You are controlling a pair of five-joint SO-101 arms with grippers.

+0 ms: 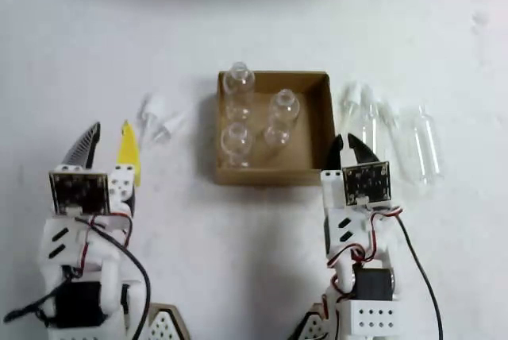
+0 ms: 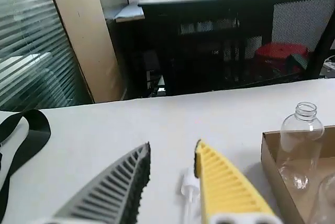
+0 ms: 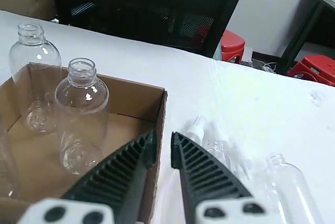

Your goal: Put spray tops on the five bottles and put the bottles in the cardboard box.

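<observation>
1. The left arm sits drawn back on the table (image 1: 198,229), to the left of the cardboard box (image 1: 274,76) and nearer the arm bases than the box.
2. The left gripper (image 1: 107,145) points the same way as the box's side walls run. Its grey and yellow fingers are spread wide, with nothing between them.
3. The right arm stands behind the box's near right corner, with its right gripper (image 1: 345,143) right beside that corner.
4. The right gripper's two black fingers are parted by only a narrow slit and grip nothing.
5. Three clear bottles (image 1: 238,82) stand upright inside the box, their necks open.
6. Another bottle (image 1: 426,148) lies on its side on the table, right of the box and well apart from its wall.
7. Loose white spray tops (image 1: 159,117) lie left of the box, just beyond the left gripper's tips.
8. More white tops (image 1: 351,98) lie right of the box, between its wall and the lying bottle.
</observation>
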